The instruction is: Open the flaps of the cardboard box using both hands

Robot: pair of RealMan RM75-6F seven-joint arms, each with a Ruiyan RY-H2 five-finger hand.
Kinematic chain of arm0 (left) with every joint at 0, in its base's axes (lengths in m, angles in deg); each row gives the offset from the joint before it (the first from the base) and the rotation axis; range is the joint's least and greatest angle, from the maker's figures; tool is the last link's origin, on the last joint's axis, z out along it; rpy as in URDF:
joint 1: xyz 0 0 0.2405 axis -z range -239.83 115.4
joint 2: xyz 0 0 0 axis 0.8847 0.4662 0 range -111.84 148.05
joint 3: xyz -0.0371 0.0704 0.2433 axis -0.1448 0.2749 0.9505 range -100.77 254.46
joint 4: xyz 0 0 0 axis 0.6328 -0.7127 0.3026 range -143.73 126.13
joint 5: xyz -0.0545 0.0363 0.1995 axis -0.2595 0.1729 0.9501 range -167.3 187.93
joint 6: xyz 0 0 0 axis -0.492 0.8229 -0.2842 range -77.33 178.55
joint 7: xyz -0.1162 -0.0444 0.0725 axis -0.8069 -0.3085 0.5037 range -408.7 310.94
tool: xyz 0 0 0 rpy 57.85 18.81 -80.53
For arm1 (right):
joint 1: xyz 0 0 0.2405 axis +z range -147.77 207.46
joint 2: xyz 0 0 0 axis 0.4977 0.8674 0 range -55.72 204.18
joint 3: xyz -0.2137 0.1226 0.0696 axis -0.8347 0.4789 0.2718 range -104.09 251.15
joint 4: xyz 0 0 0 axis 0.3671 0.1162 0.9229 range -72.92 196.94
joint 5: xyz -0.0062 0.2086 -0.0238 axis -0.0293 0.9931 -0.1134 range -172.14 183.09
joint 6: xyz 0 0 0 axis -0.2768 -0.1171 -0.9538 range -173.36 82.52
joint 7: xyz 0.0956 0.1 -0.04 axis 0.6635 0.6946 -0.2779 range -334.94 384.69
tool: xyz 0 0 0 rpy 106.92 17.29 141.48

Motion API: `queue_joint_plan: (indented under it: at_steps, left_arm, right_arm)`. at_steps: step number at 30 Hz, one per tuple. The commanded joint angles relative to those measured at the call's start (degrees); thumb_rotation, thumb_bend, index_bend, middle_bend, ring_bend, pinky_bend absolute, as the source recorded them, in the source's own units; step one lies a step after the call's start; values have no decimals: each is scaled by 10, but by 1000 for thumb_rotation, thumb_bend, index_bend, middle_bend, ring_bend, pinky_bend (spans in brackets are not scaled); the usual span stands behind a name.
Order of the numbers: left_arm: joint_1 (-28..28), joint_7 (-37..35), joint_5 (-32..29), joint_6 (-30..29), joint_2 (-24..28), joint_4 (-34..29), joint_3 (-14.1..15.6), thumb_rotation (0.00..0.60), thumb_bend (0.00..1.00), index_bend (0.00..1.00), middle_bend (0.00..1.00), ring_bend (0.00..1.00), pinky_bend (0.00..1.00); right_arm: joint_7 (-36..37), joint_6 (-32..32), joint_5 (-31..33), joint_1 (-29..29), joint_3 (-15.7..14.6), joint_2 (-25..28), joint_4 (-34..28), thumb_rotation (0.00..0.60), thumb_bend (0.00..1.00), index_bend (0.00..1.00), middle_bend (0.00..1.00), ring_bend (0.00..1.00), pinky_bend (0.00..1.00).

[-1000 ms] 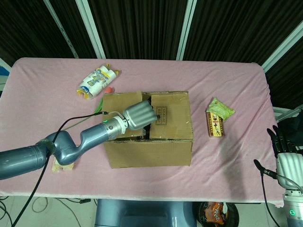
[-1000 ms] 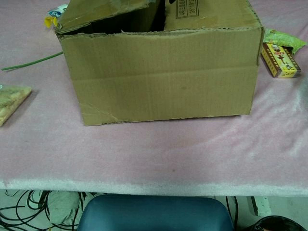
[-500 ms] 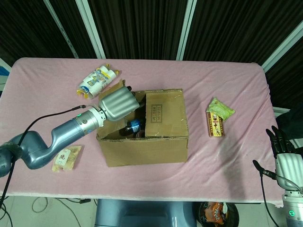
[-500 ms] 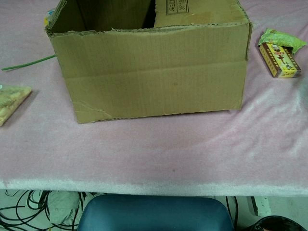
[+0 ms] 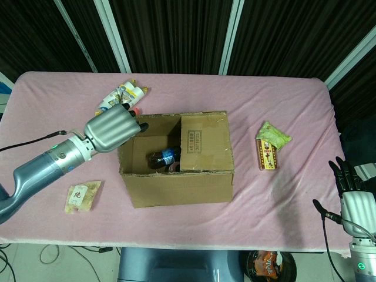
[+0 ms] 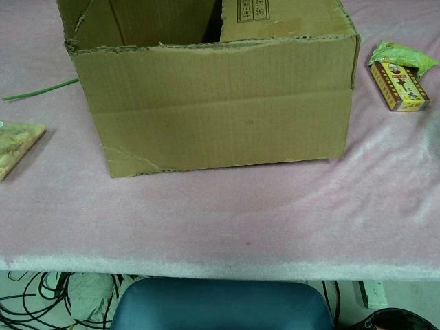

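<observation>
Everything here sits around the cardboard box (image 5: pixel 176 161) in the middle of the pink table (image 5: pixel 294 106). Far to its left, near the table's front, lies a small clear snack packet (image 5: pixel 82 197). Behind the box's left rear corner is a white and yellow snack bag (image 5: pixel 120 97), partly hidden by the left hand (image 5: pixel 111 129). That hand hovers at the box's upper left corner, its fingers curled over, dark fingertips (image 5: pixel 141 126) at the edge where the left flap (image 6: pixel 79 17) is folded back; from here I cannot tell whether it actually grips the cardboard. The left half of the box is open, and a dark bottle (image 5: pixel 164 157) with a blue label lies inside. The right flap (image 5: pixel 202 143) is still down flat, covering the right half. Right of the box, well apart from it, rest a green packet (image 5: pixel 274 134) and a red and yellow carton (image 5: pixel 267 154), touching each other. Far to the right, off the table's front corner, the right hand (image 5: pixel 352 197) is held level with fingers straight and apart, holding nothing.
</observation>
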Motion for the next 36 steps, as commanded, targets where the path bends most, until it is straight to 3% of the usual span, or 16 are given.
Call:
queue_joint_plan:
  at_steps: [1,10,15,17,22,25,32,36]
  left_arm:
    - [-34,-29,32,-20,34,-18,15,600,1000,401,660,479,437]
    - [-149,-97,100,-127,76,-8,63,600,1000,393,657,476,438]
    - [-211,-127,105,-177,74,5,90,600,998,367,609,439,401]
    - [-241,-135,94,-211,61,6,97,600,925,321,539,387,346]
    - [-339,-137,38,-330,-9,-10,110,600,387,79,130,64,89]
    - [-399,-89,20,-409,-74,-8,119,600,209,3,18,2,35]
    - [-463,-9,35,-494,-164,25,135,600,125,0,0,0,0]
    - [-498,-1,40,-541,-211,51,139,600,112,0,0,0,0]
  right_arm:
    - [0,1,1,0,0,0,1,584,263,0,0,0,212]
    - [-2,6,4,2,-2,-2,4,588,263,0,0,0,212]
    - [-6,9,5,3,-4,-3,5,599,263,0,0,0,212]
    - [-9,9,5,3,-4,-2,5,600,263,0,0,0,212]
    - [-22,9,-1,6,-4,4,0,600,264,0,0,0,212]
    - [-31,9,-4,8,-1,13,-15,600,265,0,0,0,212]
    - [-57,20,-12,20,2,35,-44,600,266,0,0,0,212]
    - [-72,31,-22,34,9,51,-73,600,266,0,0,0,212]
